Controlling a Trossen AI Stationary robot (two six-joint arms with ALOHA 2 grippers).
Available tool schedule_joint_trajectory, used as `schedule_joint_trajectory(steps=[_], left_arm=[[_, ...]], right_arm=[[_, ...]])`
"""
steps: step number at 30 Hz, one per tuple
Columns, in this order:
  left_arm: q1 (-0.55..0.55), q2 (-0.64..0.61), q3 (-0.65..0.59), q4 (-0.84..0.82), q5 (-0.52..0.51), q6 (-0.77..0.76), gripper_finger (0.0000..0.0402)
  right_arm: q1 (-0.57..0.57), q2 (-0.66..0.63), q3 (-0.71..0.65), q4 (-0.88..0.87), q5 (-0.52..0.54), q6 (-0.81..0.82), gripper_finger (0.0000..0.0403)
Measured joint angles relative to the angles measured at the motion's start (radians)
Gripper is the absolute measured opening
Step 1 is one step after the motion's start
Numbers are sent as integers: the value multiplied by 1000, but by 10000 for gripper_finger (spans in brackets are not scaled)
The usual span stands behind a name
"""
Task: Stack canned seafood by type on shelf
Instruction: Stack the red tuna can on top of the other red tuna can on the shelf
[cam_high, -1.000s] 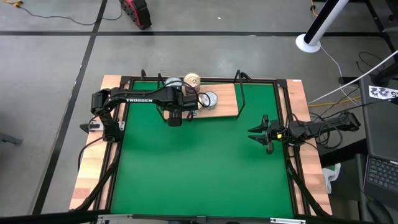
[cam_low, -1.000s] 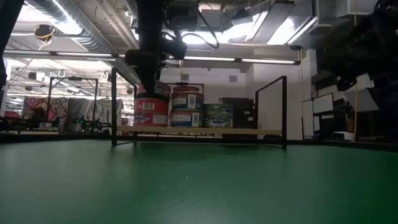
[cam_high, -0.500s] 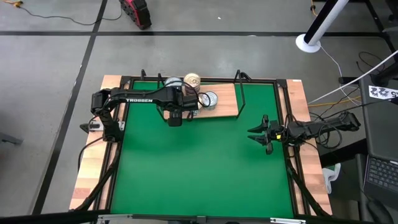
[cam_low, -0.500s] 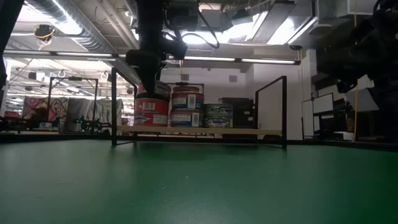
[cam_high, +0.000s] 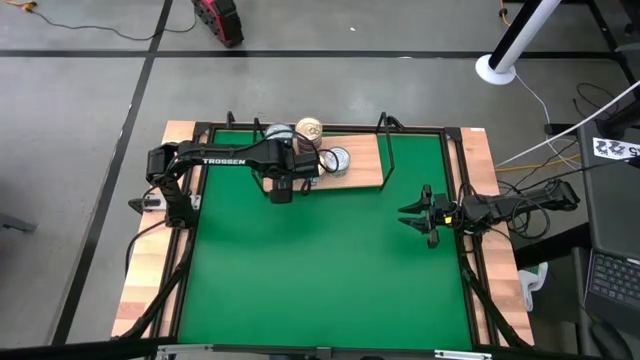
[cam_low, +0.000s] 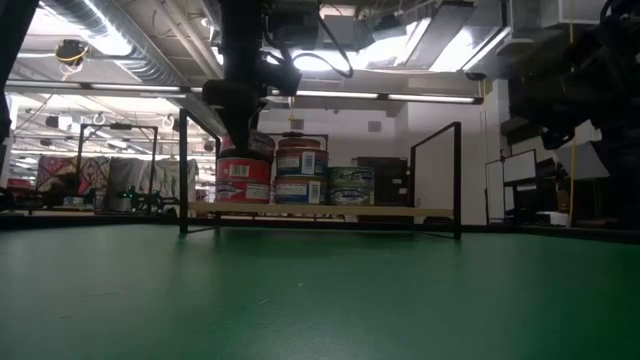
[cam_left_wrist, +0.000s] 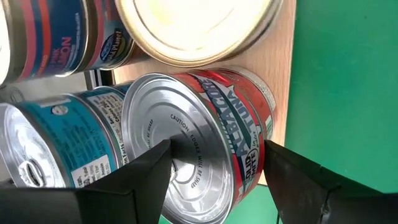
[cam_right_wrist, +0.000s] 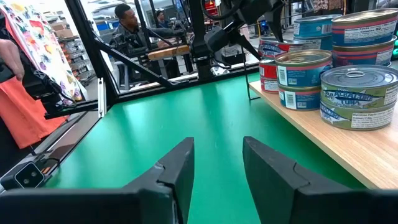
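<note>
Green matting is covering the table (cam_high: 300, 280), with pale wooden planks running along its left and right edges and a workshop showing beyond the far edge. Along that far edge the shelf (cam_high: 365, 165) is sitting, and the canned seafood (cam_right_wrist: 323, 62) is gathered in short stacks at its left end, leaving the right end of the board bare.

Over the front edge of the shelf the left gripper (cam_left_wrist: 214, 165) is hanging, its two fingers standing wide on either side of a red-labelled tin (cam_left_wrist: 205, 130) with a silver lid. The fingers are straddling this tin closely; whether they are pressing on it or have just let go cannot be told. In the low view the red tin (cam_low: 243, 180) is lying on top of another, so the placing step looks nearly done.

Near the table's right edge the right gripper (cam_right_wrist: 214, 165) is waiting, partly open and holding nothing.

Judging from this, the next move calls for the left arm to lift straight up, clearing the stack without nudging it or its neighbours.
</note>
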Motion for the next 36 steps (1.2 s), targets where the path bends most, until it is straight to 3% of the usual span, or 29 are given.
schedule_joint_trajectory(steps=[4,16,26,36], left_arm=[[2,0,0,-7,0,61,237],[26,0,2,-3,22,-36,238],[31,-1,2,-5,75,3,238],[9,-1,1,2,77,-138,238]], right_arm=[[0,0,0,-1,0,0,136],[0,0,-1,-2,0,0,136],[0,0,-1,-2,0,0,136],[0,0,-1,-2,0,0,136]])
